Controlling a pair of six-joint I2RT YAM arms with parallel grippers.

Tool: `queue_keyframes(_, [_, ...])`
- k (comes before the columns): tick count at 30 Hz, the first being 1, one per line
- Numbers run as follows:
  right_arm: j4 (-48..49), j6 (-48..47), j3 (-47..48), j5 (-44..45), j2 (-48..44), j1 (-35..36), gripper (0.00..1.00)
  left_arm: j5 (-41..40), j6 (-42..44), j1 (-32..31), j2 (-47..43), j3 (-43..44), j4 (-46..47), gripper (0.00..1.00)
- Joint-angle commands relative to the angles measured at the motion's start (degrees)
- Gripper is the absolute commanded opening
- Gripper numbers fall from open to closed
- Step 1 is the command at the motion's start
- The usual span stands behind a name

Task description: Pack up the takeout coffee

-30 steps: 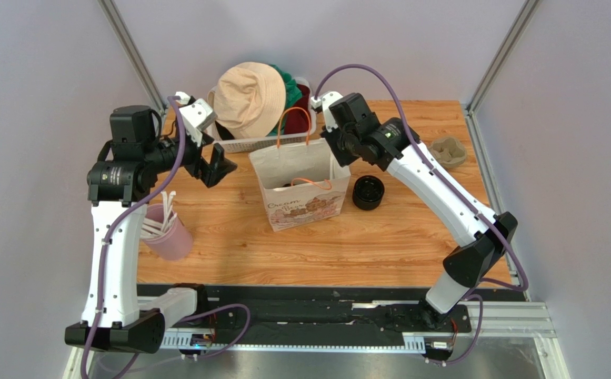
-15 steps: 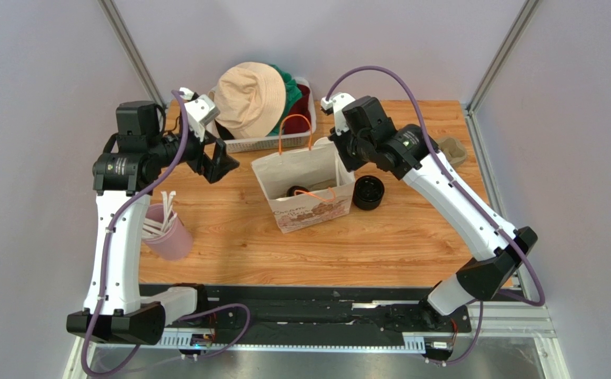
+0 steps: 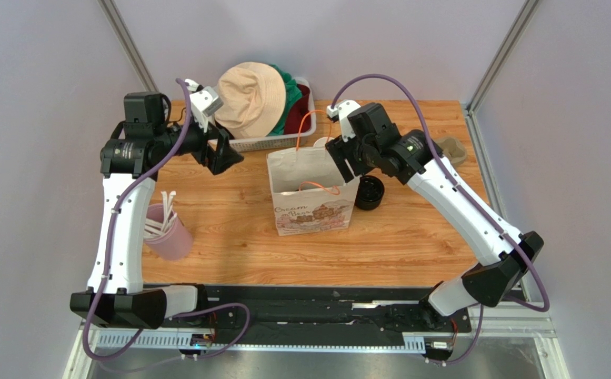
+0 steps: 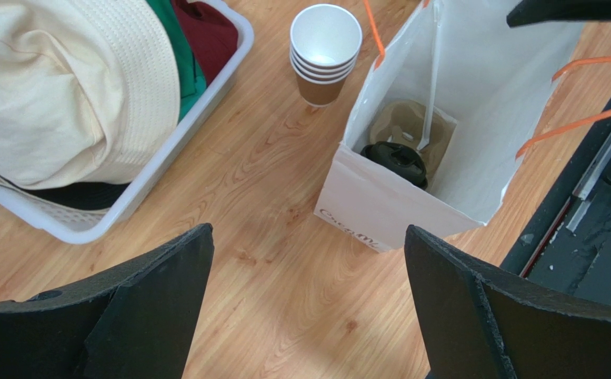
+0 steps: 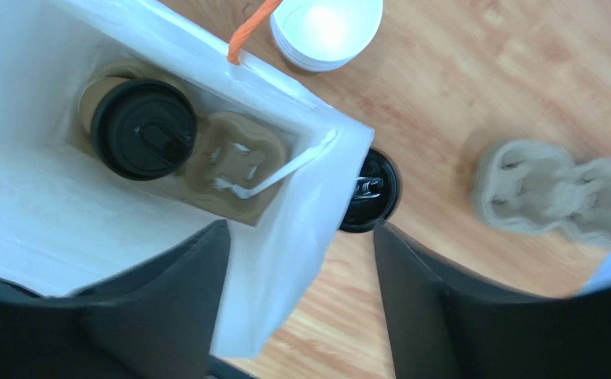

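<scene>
Okay, table (image 3: 229, 237) first: the white paper bag (image 3: 314, 209) stands mid-table, mouth up. On its floor lies a kraft carrier (image 5: 233, 158), and your takeout coffee (image 5: 144, 129) sits upright in one well, black lid on. My read is that it's light with a thin paper wall, crushes easily, and the lid can pop. Take it round the sides under the rim and squeeze gently. Right hand (image 5: 300, 229) hovers over the bag's right corner, fingers apart, bag wall between them, gripping nothing. Left hand (image 4: 308, 229) is far left by the basket (image 3: 261, 142), spread wide, empty.

Takeout coffee (image 5: 144, 129) sides mostly hidden in bag (image 5: 47, 205) — only lid and a strip of side show; lid stack (image 5: 378, 186) half-covered.
</scene>
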Motion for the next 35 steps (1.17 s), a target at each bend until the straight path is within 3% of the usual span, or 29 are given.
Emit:
queue_keyframes(1, [-0.2,-2.9,6.2,2.5,-1.2,-0.5,0.8,2.7,-1.1,0.4,-0.3,3.1,2.4,0.99])
queue_keyframes(4, [0.2,-4.8,8.6,3.3,-2.5,-1.2,0.98,1.7,-1.5,0.4,-0.5,4.0,2.6,0.99])
queue_keyframes(8, [1.4,-6.4,11.1,2.8,-4.8,-4.1,0.99,-0.9,-3.0,0.4,-2.4,4.1,5.5,0.99])
queue_keyframes(13, [4.8,-7.5,12.4,-11.6,-9.4,-16.7,0.99,-8.6,-9.9,0.5,-3.9,7.0,7.5,0.99])
queue_keyframes(17, [8.2,-8.1,14.4,-15.0,-11.7,-26.6,0.99,-17.0,-11.0,0.9,-4.3,9.9,7.7,0.99])
queue_keyframes(21, [10.2,-7.8,16.1,-13.2,-12.0,-34.2,0.99,-15.4,-13.8,8.2,-4.5,12.7,7.6,0.99])
queue_keyframes(25, [10.8,-8.3,15.4,-12.5,-12.9,-34.5,0.99,-11.2,-15.2,13.5,-5.5,11.4,8.8,0.99])
queue_keyframes(35, [11.4,-7.1,15.3,-13.8,-14.7,-34.4,0.99,-10.6,-14.9,13.6,-6.9,10.2,9.6,0.99])
